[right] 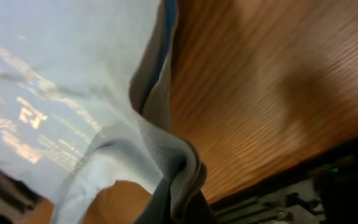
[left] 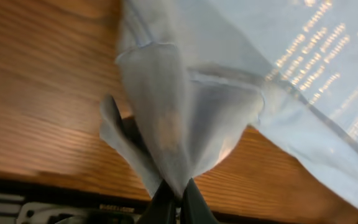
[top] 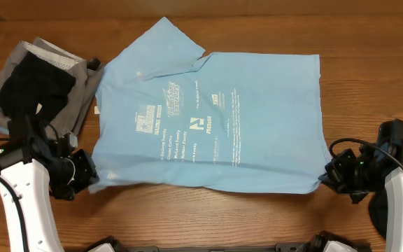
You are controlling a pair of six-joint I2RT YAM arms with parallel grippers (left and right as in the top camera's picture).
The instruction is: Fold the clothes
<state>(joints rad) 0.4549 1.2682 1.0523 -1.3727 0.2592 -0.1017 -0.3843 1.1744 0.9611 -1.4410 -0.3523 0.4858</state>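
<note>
Start at the lower edge of the overhead view. Your left gripper [top: 84,176] sits at lower left and your right gripper [top: 331,175] at lower right, each at a bottom corner of the light-blue short-sleeved T-shirt [top: 257,84]. From above you cannot judge how the fingers stand, because dark housing and cloth cover them.

The wrist views settle it. In the left wrist view, the two dark fingers at bottom centre are pinched together on a gathered peak of blue fabric. The cloth rises from there in a tent, with bare wood beneath and to the left. In the right wrist view, a bunched fold of the shirt's edge, with its stitched hem showing, runs down into the jaws at bottom centre. The fingers themselves are mostly hidden by fabric, but they are clamped on that corner.

Further up the overhead frame, the shirt lies spread across the middle of the brown wooden table [top: 369,42]. Its white lettering [top: 187,122] faces up, and one sleeve points to the upper left with a crease beside it. The wrist cameras catch only blurred scraps of that print.

Only the overhead view shows the pile of grey and black garments [top: 37,80] in the upper left, just beside the shirt's left edge.
</note>
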